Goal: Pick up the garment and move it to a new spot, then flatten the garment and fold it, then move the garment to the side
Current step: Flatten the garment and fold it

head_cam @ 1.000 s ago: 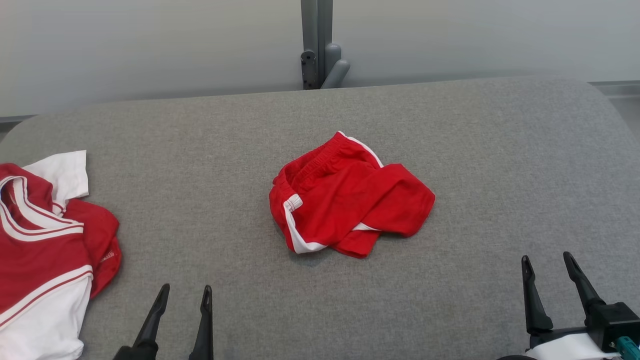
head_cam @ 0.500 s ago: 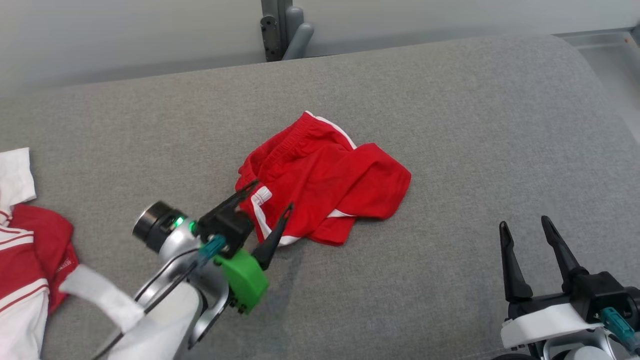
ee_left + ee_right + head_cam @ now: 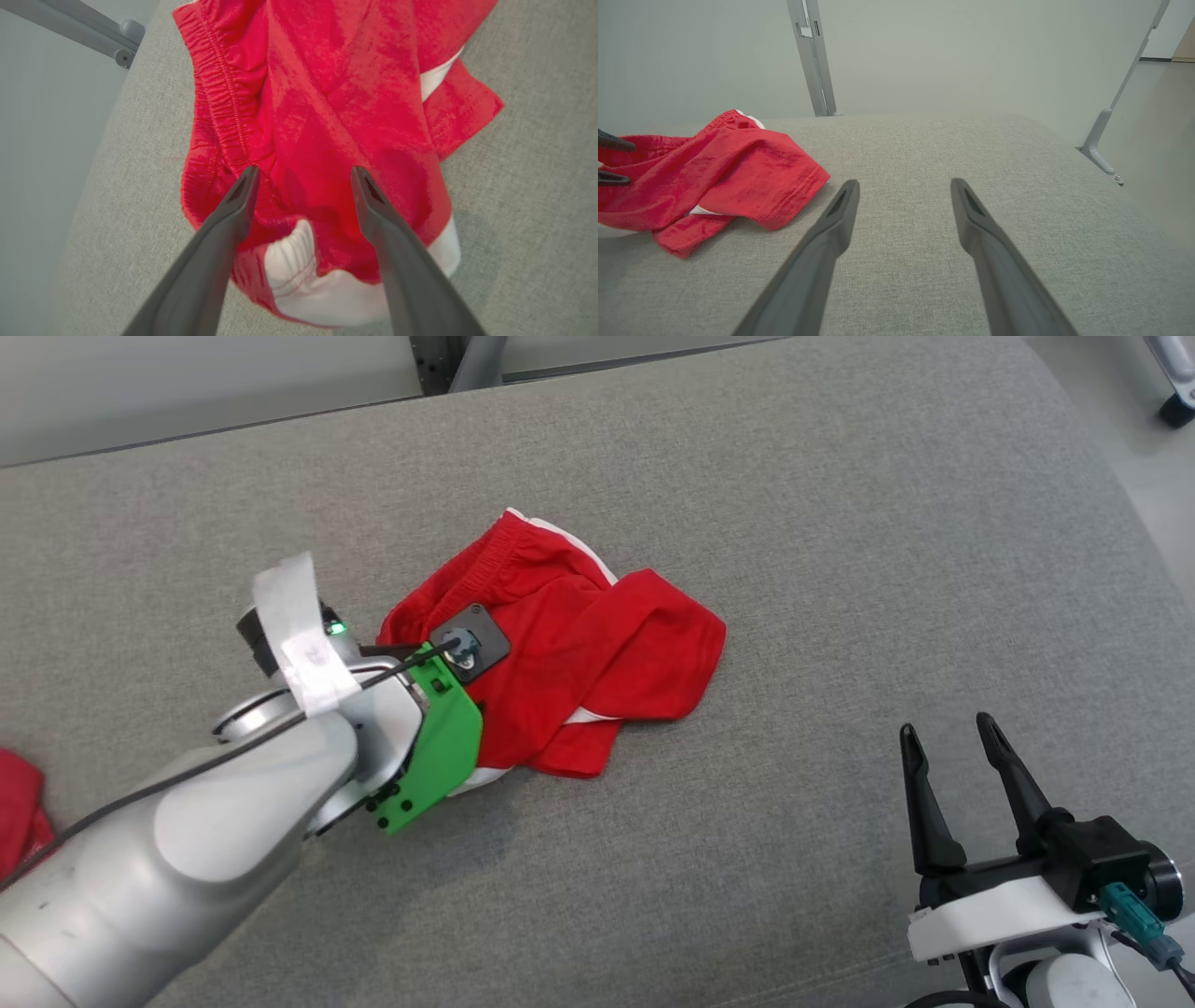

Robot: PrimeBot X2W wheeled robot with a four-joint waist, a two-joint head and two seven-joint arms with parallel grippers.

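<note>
A pair of red shorts (image 3: 597,653) with white side trim lies crumpled near the middle of the grey padded table (image 3: 840,523). My left gripper (image 3: 303,172) points down over the shorts' left end, open, its fingers straddling red cloth beside the elastic waistband (image 3: 224,102). Whether the tips touch the cloth I cannot tell. From the head view, the left wrist (image 3: 373,719) with its green bracket covers that end of the shorts. My right gripper (image 3: 946,728) stands open and empty at the lower right, apart from the shorts (image 3: 714,177).
A bit of another red garment (image 3: 19,803) shows at the far left edge. A grey metal post (image 3: 439,355) rises behind the table. The table's rounded right edge drops to the floor, where a caster (image 3: 1176,411) stands.
The head camera has shifted, so the whole picture slid. My left arm swung in from the lower left and now hangs over the shorts' waistband end. The right gripper stays open.
</note>
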